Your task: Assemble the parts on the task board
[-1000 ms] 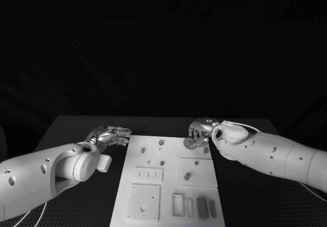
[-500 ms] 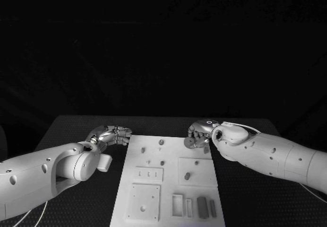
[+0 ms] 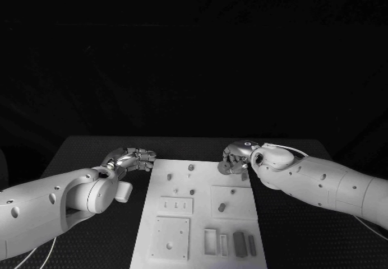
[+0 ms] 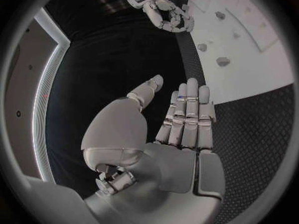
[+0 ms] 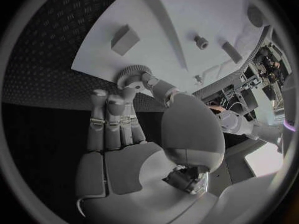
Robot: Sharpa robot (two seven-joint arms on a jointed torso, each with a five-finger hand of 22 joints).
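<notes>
**A:** which way is the gear (image 5: 132,75) facing? Toothed grey disc, right?

**B:** yep, round with a ridged rim, pinched at the right robot hand (image 3: 235,159) fingertips, over the far right corner of the task board (image 3: 201,224). Can't tell its exact tilt.

**A:** and the board?

**B:** flat white plate, long axis running away from the robot, on the dark textured surface (image 3: 299,230). Left robot hand (image 3: 132,159) sits just off its far left corner, fingers straight and together, holding nothing. Open surface beyond both long edges.
</notes>
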